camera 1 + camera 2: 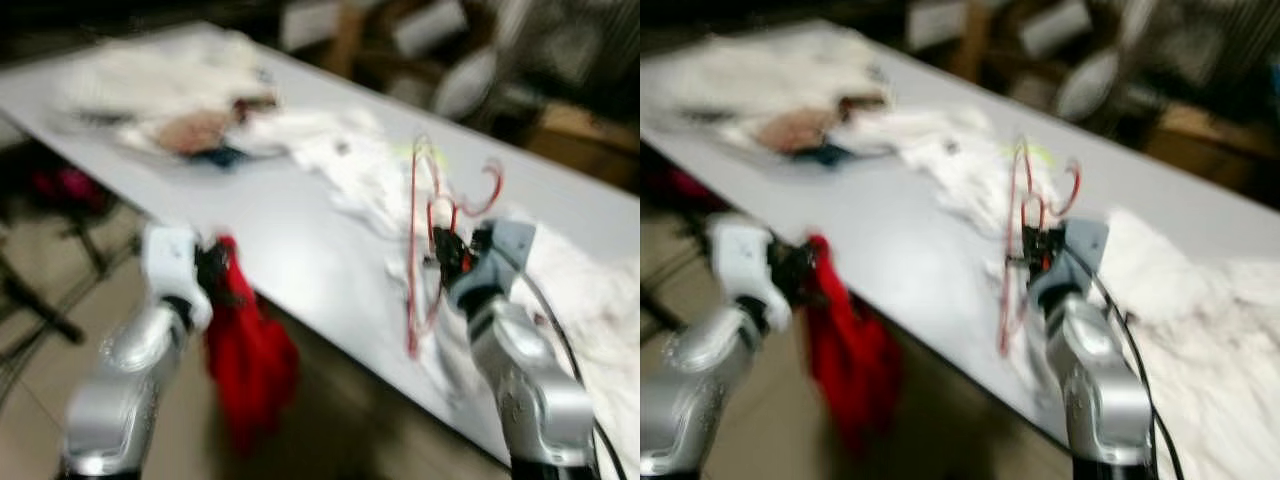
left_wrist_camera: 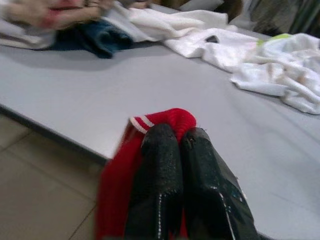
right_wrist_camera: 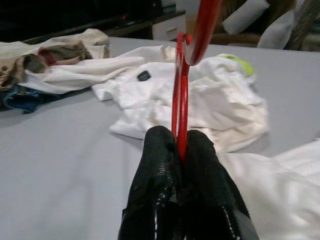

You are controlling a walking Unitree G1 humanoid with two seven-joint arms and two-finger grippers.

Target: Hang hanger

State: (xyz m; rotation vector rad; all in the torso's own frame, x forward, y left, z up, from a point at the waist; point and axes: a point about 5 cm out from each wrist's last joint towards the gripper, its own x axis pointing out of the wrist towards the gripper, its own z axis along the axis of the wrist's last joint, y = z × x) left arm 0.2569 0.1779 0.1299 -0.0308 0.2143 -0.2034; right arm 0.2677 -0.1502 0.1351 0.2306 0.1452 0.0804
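Note:
My right gripper [image 1: 452, 252] is shut on a thin red hanger [image 1: 413, 250], held upright above the grey table [image 1: 270, 220]; in the right wrist view the red hanger [image 3: 181, 107] runs up from between the black fingers [image 3: 155, 170]. My left gripper [image 1: 215, 268] is shut on a red garment [image 1: 248, 360] with a white-striped cuff, which hangs down past the table's near edge over the floor. The left wrist view shows the red garment [image 2: 165, 120] pinched between the fingers [image 2: 160, 165] at the table edge.
White clothes [image 1: 360, 170] lie crumpled in the middle of the table, with more white fabric [image 1: 600, 310] at the right end. A mixed heap of clothing [image 1: 190, 125] lies at the far left. Blurred furniture [image 1: 560, 120] stands behind the table. Tiled floor [image 1: 40, 370] lies below left.

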